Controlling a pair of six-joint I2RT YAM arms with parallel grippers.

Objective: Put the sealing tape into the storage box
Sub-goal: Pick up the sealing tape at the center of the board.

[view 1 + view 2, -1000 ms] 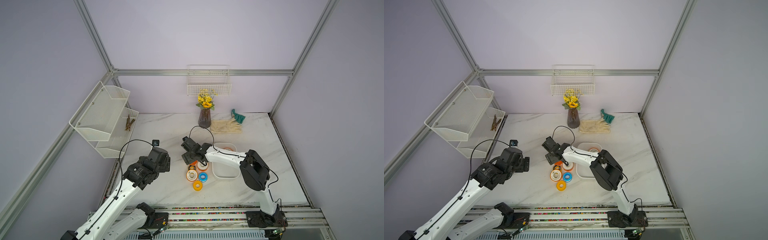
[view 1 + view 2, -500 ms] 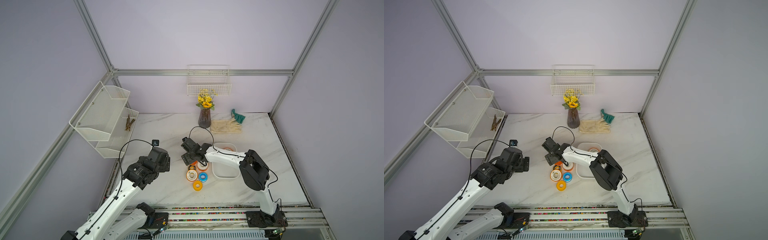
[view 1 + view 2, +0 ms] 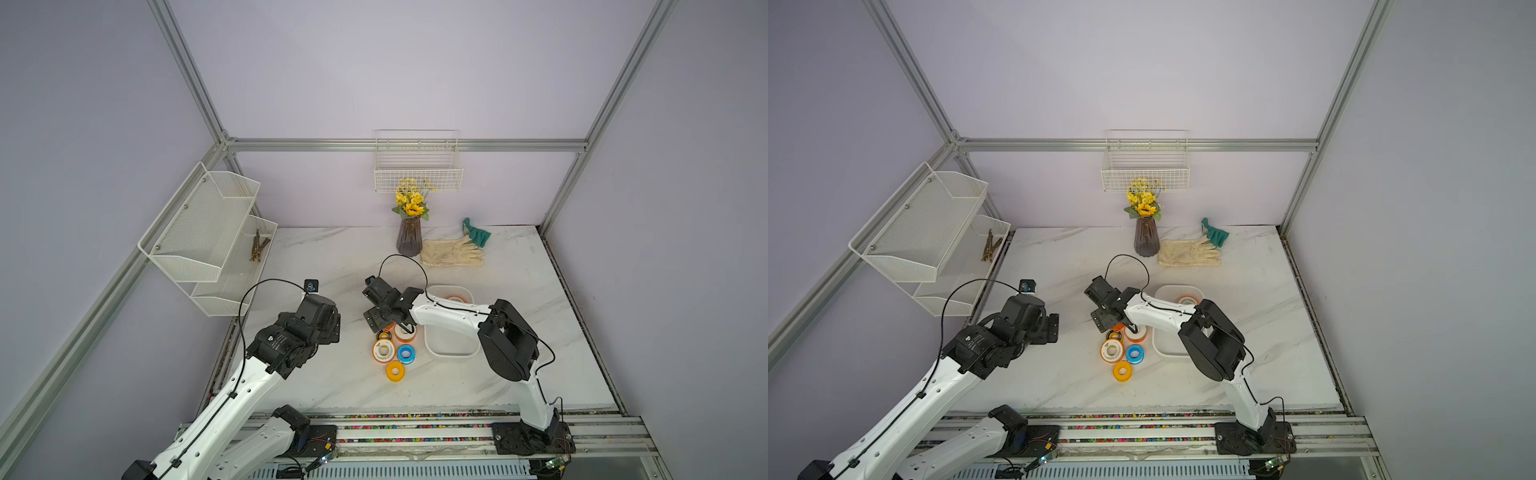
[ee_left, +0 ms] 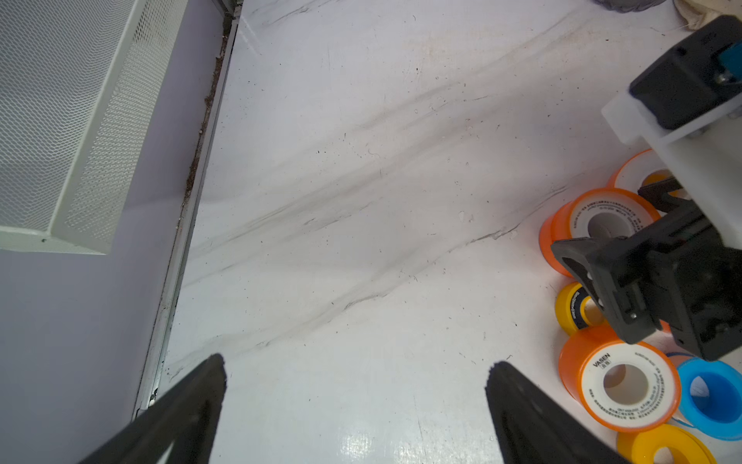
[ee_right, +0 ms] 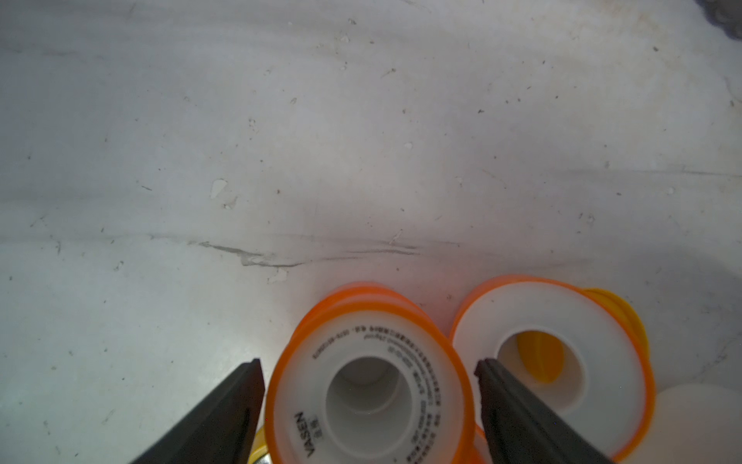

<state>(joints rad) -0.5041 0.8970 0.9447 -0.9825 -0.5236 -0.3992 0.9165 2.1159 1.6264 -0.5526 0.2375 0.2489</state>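
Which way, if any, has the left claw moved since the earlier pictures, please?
No: in a top view the left claw stays put beside the lower mesh basket.

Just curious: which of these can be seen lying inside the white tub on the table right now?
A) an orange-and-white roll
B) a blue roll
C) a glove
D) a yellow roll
A: in both top views an orange-and-white roll lies at the far end of the white tub, while the blue roll and a yellow roll sit on the table outside it.
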